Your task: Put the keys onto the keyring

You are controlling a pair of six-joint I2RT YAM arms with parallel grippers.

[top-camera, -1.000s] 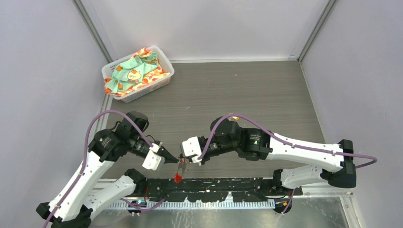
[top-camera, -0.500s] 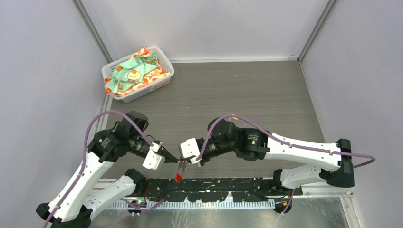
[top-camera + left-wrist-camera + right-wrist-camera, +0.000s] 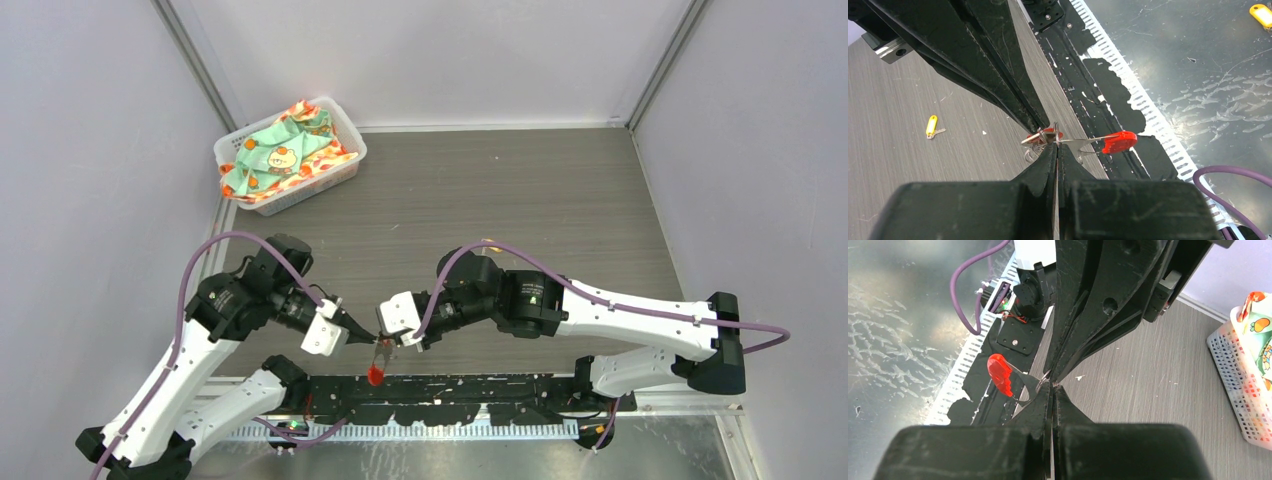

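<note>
- While both my grippers are pressed shut, they meet tip to tip above the near edge of the table (image 3: 898, 175): the left gripper (image 3: 1055, 150) and the right gripper (image 3: 1052, 387) both pinch the small bunched keyring (image 3: 1034, 150) between them.
- The red key (image 3: 1118, 141) sticks out sideways from this pinch, over the black plate (image 3: 1108, 95). I cannot tell if it is already threaded on the ring or only caught there.
- The yellow key (image 3: 931, 125) lies flat on the table, well apart from my tips.
- Risk: if my arms pull in different directions, the thin wire can bend or jump out of one pinch.
- Risk: if either pinch slips, the ring and red key can fall onto the plate, where a new grasp looks difficult.
- Risk: to fetch the yellow key one gripper must let go; then the ring hangs from one pinch only and can turn or drop.
</note>
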